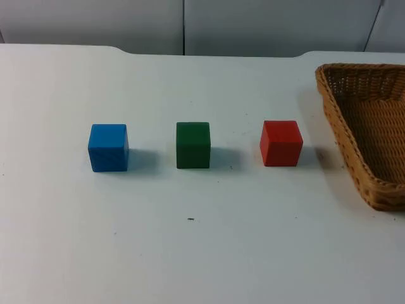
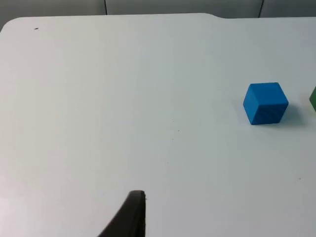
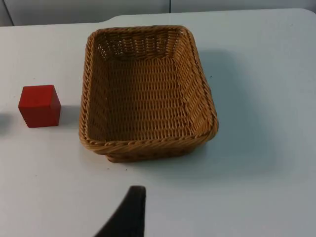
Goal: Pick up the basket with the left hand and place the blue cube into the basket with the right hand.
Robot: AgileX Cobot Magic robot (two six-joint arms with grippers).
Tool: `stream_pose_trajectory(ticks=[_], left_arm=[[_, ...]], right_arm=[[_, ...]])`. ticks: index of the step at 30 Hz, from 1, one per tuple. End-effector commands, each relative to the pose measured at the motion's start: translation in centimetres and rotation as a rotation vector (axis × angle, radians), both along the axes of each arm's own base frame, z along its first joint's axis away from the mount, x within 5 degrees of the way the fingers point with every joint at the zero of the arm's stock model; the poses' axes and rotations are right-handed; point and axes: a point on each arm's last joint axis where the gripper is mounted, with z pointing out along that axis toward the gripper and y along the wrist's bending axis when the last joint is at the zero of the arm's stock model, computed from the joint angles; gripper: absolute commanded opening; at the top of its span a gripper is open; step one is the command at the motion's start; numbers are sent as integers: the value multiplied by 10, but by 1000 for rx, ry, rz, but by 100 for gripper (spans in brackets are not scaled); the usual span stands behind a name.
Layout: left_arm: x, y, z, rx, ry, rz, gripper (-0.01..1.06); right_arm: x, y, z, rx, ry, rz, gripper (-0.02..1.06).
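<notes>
The blue cube (image 1: 108,147) sits on the white table at the left end of a row of three cubes. The wicker basket (image 1: 338,130) stands empty at the table's right edge, partly cut off in the top view. In the left wrist view, my left gripper (image 2: 133,217) hangs over bare table, well apart from the blue cube (image 2: 265,102). My right gripper (image 3: 131,212) hovers a short way off the basket's nearest wall (image 3: 148,144), touching nothing.
A green cube (image 1: 193,145) stands in the middle of the row and a red cube (image 1: 281,143) to its right, close to the basket. The red cube (image 3: 39,105) lies beside the basket's long wall. The grey partition wall (image 1: 190,25) closes the table's far side.
</notes>
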Motion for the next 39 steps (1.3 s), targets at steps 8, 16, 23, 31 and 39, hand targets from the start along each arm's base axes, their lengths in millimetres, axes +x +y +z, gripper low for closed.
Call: stream_pose_trajectory(ticks=[8,16,23,31,39], left_arm=[[12,-5,26,-61,-14,-42,105],[42,-10,53,-131,0,-80,105],[93,-27,69,-243,22,-268,105],[155,-39,68,-345,119,-420,105],[230,-53,50,-536,224,-582,104]], right_arm=[[14,1,26,-6,41,-3,104],[39,2,59,-27,44,15,103],[63,11,76,-12,62,118,103],[81,16,75,11,106,165,103],[103,19,70,51,169,177,103]])
